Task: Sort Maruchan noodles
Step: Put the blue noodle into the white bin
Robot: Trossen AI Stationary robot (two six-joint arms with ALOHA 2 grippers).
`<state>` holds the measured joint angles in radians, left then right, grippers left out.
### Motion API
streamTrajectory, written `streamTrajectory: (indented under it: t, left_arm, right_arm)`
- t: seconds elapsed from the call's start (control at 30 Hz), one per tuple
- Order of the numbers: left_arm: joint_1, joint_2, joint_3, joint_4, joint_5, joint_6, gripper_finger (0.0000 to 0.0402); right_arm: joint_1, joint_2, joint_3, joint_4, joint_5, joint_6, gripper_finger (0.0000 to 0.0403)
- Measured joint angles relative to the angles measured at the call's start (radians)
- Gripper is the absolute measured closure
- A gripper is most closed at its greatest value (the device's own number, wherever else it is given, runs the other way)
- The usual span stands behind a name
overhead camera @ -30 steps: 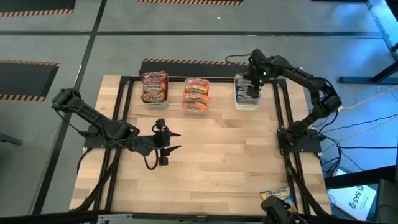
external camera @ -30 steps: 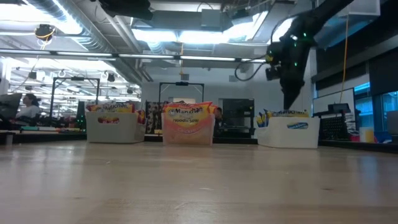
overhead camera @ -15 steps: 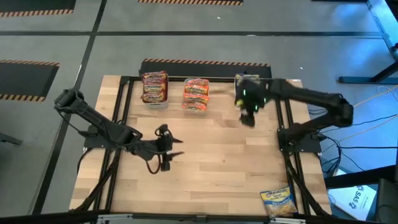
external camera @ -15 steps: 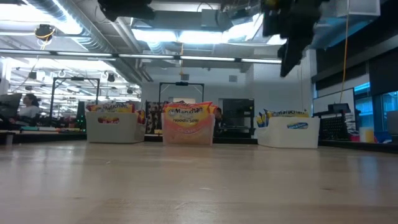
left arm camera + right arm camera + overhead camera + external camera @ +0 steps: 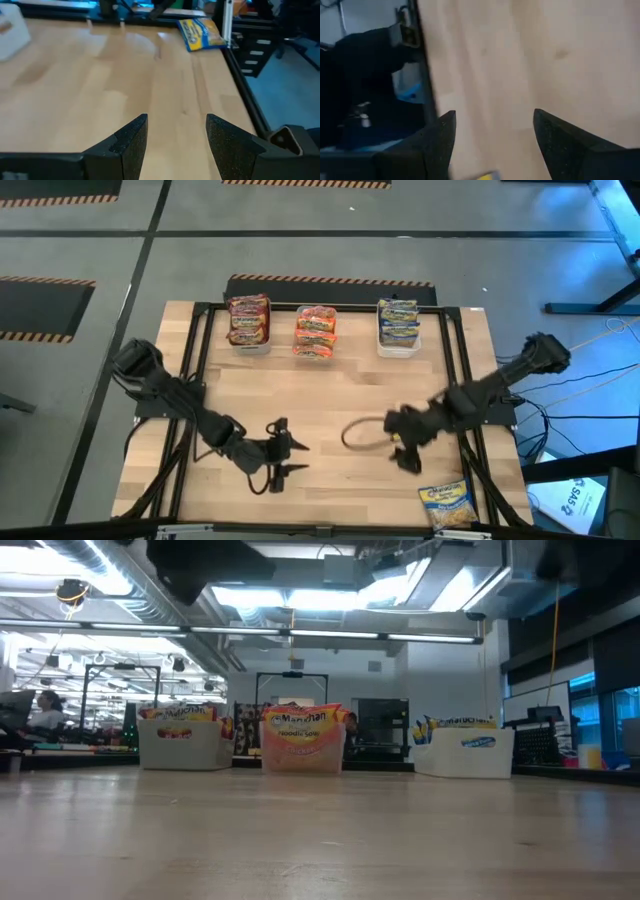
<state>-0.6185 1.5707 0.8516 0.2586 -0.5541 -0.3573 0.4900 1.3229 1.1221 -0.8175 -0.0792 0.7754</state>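
Nearby, crinkly, seemingly flat noodle packet (image 5: 448,502)

Light wood table (image 5: 330,410) with black metal frame (image 5: 455,360) along its edges. Three bins in a row at the far edge: left bin (image 5: 182,745), middle bin (image 5: 303,750), right bin (image 5: 464,755). Grey floor with striped hazard tape (image 5: 48,281). Seated person (image 5: 45,712) in room beyond.

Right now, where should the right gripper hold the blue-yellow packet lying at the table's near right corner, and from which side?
Probably from straight above, pinching across the narrow middle of the blue-yellow packet: it lies flat and alone. The right gripper, open, is nearest.
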Motion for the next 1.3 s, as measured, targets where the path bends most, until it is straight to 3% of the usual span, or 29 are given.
streamTrajectory:
  t: [0.3, 0.53, 0.8, 0.93, 1.1, 1.3]
  left_arm:
    - [-0.046, 0.090, -0.001, 0.103, -0.002, -0.080, 0.0205]
    - [-0.045, 0.093, -0.001, 0.117, -0.006, -0.081, 0.0206]
    - [-0.046, 0.093, -0.001, 0.126, -0.006, -0.081, 0.0206]
    - [-0.046, 0.093, -0.001, 0.126, -0.006, -0.081, 0.0206]
    - [-0.046, 0.093, -0.001, 0.126, -0.006, -0.081, 0.0206]
    - [-0.041, 0.093, -0.001, 0.126, -0.005, -0.081, 0.0206]
  right_arm:
    - [0.398, 0.134, 0.000, 0.051, 0.067, 0.675, 0.0153]
    - [0.542, 0.257, -0.001, 0.025, -0.042, 0.972, 0.0173]
    - [0.592, 0.366, -0.001, 0.014, -0.221, 1.051, 0.0308]
    - [0.590, 0.401, -0.037, 0.021, -0.248, 1.051, 0.0361]
    - [0.590, 0.416, -0.106, 0.144, -0.242, 0.997, 0.0396]
    - [0.538, 0.415, -0.114, 0.170, -0.129, 0.900, 0.0398]
